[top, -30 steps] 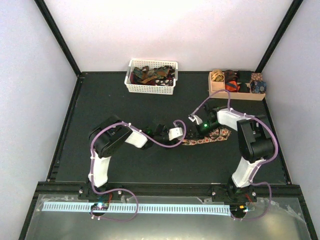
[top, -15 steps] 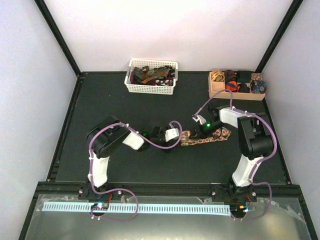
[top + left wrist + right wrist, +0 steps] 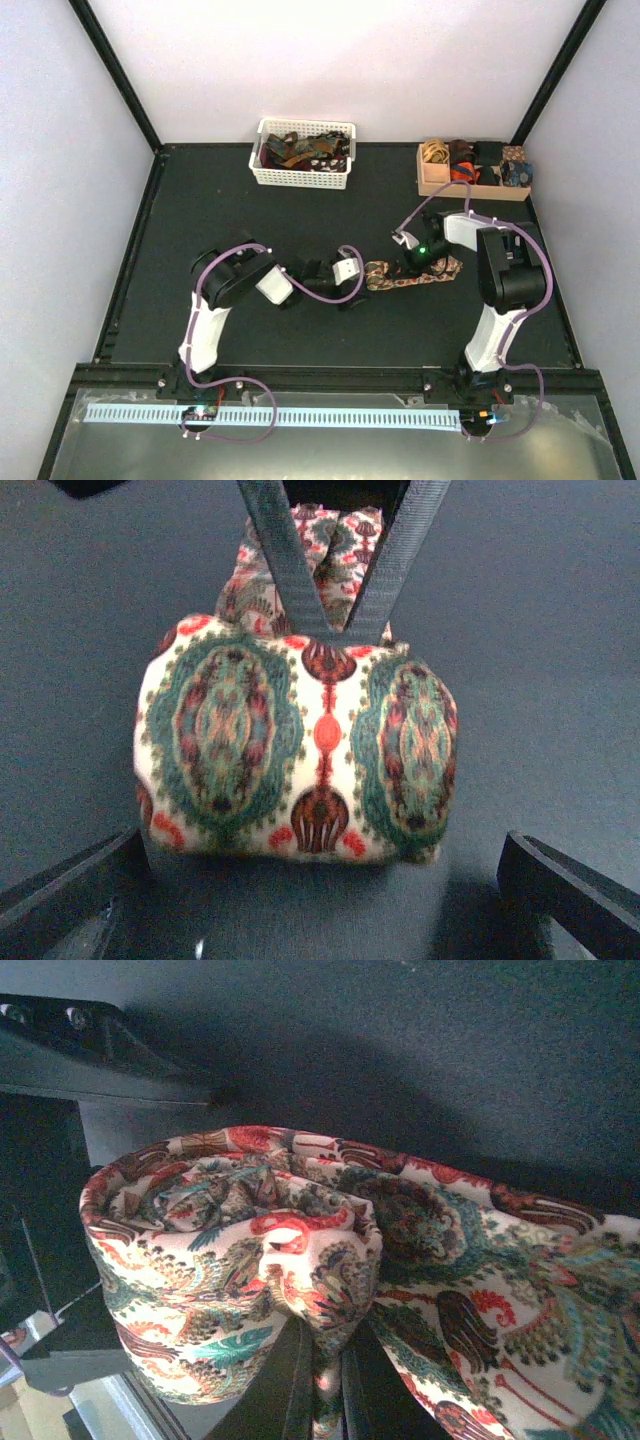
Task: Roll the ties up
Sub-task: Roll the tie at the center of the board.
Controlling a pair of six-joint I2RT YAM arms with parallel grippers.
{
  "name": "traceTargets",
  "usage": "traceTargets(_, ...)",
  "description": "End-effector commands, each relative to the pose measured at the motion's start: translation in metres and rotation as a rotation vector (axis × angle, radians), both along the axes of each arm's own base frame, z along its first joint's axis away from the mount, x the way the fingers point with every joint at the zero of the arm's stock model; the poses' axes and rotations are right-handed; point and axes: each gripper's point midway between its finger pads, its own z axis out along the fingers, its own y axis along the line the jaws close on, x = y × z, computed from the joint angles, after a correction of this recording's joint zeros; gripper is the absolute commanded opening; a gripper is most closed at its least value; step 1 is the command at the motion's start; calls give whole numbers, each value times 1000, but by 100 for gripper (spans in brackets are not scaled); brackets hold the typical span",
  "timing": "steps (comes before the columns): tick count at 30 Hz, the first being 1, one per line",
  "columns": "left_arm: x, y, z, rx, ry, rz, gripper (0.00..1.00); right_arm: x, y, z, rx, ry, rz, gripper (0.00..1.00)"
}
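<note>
A floral necktie [image 3: 412,273] lies on the black surface [image 3: 200,220], nearer the arms than the white slatted basket [image 3: 303,153] and off to its right. The tie's end nearest the basket is wound into a fat coil [image 3: 295,745]. The left tool [image 3: 320,895] gapes wide, its fingers flanking the coil without touching. The right tool [image 3: 320,1385] is pinched tight on the fabric at the coil. With only that pinch holding, a tug or release may let the coil spring loose.
</note>
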Motion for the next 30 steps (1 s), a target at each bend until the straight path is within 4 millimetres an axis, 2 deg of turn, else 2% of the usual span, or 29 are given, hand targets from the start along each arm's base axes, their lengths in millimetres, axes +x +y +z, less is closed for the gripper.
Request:
traceTargets(1, 10, -27, 19, -96, -72, -14, 97, -6, -20, -22, -136, 56, -8, 1)
traceTargets(6, 13, -40, 12, -56, -91, -26, 90, -8, -15, -25, -97, 75, -5, 1)
traceTargets(10, 13, -41, 2, 2, -72, -38, 77, -5, -5, -22, -49, 82, -5, 1)
traceTargets(13, 6, -31, -2, 46, -88, -52, 68, -4, 6, -16, -7, 73, 7, 1)
traceTargets(17, -2, -10, -11, 147, -61, -39, 48, 1, 23, -8, 48, 52, 8, 2)
traceTargets(19, -4, 0, -16, 200, -35, -23, 42, 1, 29, -4, 73, 55, 14, 10)
traceTargets(21, -8, 11, -18, 222, -30, -21, 39, 0, 29, 0, 81, 48, 27, 18)
traceTargets(25, -15, 23, -26, 281, 9, -26, 37, 5, 22, 22, 107, -17, 40, 26)
traceTargets(30, -15, 27, -32, 319, 36, -17, 35, 18, 16, 42, 125, -74, 27, 27)
